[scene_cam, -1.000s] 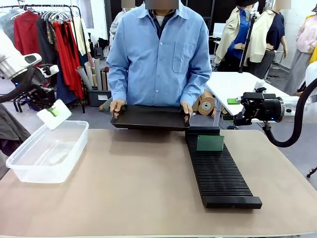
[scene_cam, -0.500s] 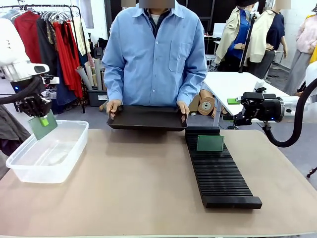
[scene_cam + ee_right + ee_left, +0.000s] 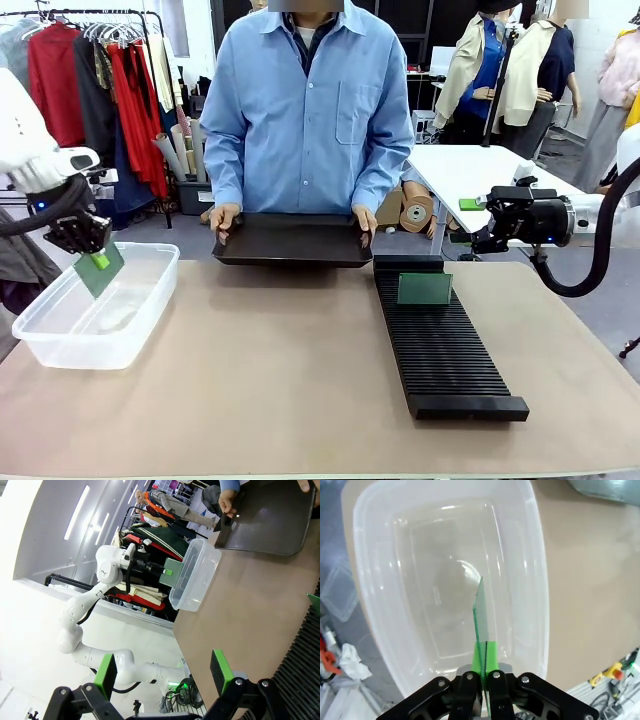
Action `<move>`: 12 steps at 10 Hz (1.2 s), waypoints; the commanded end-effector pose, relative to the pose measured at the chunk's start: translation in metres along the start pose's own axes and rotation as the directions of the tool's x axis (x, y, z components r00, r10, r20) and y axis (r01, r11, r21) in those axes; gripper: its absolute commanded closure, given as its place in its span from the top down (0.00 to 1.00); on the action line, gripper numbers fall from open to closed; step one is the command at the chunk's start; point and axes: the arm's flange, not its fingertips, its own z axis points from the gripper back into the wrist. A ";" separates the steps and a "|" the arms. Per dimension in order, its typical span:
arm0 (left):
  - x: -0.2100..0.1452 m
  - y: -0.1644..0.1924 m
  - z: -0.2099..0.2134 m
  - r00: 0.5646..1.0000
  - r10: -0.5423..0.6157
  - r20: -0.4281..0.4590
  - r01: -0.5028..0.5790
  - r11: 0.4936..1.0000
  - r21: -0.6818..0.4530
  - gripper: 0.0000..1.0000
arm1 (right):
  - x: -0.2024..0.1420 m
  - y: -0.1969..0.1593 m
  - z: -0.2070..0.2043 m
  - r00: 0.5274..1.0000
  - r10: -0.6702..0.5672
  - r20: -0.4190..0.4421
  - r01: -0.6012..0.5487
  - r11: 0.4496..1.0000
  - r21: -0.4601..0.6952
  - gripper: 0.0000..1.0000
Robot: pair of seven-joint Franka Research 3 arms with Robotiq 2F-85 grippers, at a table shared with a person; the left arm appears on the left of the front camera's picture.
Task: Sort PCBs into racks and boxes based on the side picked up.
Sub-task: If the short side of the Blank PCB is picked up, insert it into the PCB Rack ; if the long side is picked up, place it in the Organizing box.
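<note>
My left gripper (image 3: 97,259) is shut on a green PCB (image 3: 101,270), holding it tilted over the clear box (image 3: 95,310). In the left wrist view that PCB (image 3: 481,618) stands edge-on between the green pads (image 3: 488,656) above the box's bare floor (image 3: 440,590). A second PCB (image 3: 424,288) stands upright in the far end of the long black rack (image 3: 440,345). My right gripper (image 3: 165,672) is open, off the table's right edge (image 3: 478,238). From there the box (image 3: 196,575) and the left arm's PCB (image 3: 172,575) appear far off.
A person in a blue shirt stands at the far side, both hands holding a shallow black tray (image 3: 292,240) just above the table edge. The brown tabletop (image 3: 270,370) lies bare between box and rack. A clothes rail (image 3: 100,80) stands behind the left arm.
My left gripper has come down with the PCB, turning it from pale face toward the camera to a dark tilted face over the box. The person shifted the tray slightly left.
</note>
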 end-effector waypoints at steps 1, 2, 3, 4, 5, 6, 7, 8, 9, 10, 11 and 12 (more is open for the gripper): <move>-0.010 0.003 -0.019 0.998 0.003 0.061 0.001 0.998 -0.058 0.00 | 0.001 0.002 -0.001 1.000 0.003 -0.001 -0.003 1.000 0.006 1.00; -0.010 0.007 -0.030 0.998 0.006 0.061 0.000 0.996 -0.089 0.00 | 0.001 0.002 -0.001 1.000 0.003 -0.001 -0.003 1.000 0.006 1.00; -0.010 0.010 -0.041 0.998 0.010 0.064 -0.003 0.993 -0.119 0.00 | 0.001 0.002 -0.001 1.000 0.003 -0.001 -0.003 1.000 0.006 1.00; -0.008 0.015 -0.052 0.998 0.013 0.061 -0.004 0.988 -0.153 0.00 | 0.001 0.002 -0.001 1.000 0.003 -0.001 -0.003 1.000 0.006 1.00; -0.005 0.020 -0.061 0.998 0.019 0.060 -0.008 0.984 -0.178 0.00 | 0.001 0.002 -0.001 1.000 0.003 -0.001 -0.003 1.000 0.006 1.00; -0.003 0.024 -0.071 0.998 0.025 0.055 -0.013 0.979 -0.203 0.00 | 0.001 0.002 -0.001 1.000 0.003 -0.001 -0.003 1.000 0.006 1.00; -0.001 0.027 -0.080 0.999 0.026 0.042 -0.016 0.976 -0.216 0.00 | 0.001 0.002 -0.001 1.000 0.003 -0.001 -0.003 1.000 0.006 1.00; 0.001 0.030 -0.087 0.999 0.025 0.031 -0.017 0.973 -0.228 0.00 | 0.001 0.002 -0.001 1.000 0.003 -0.001 -0.003 1.000 0.006 1.00; 0.004 0.034 -0.093 0.999 0.027 0.025 -0.020 0.971 -0.237 0.00 | 0.001 0.002 -0.001 1.000 0.003 -0.001 -0.003 1.000 0.006 1.00; 0.006 0.039 -0.097 0.999 0.027 0.020 -0.021 0.970 -0.242 0.00 | 0.001 0.002 -0.001 1.000 0.003 -0.001 -0.003 1.000 0.006 1.00; 0.007 0.043 -0.101 1.000 0.025 0.016 -0.020 0.970 -0.243 0.00 | 0.001 0.002 -0.001 1.000 0.003 -0.001 -0.003 1.000 0.006 1.00; 0.009 0.045 -0.104 1.000 0.017 0.014 -0.013 0.969 -0.245 0.00 | 0.001 0.002 -0.001 1.000 0.003 -0.001 -0.003 1.000 0.006 1.00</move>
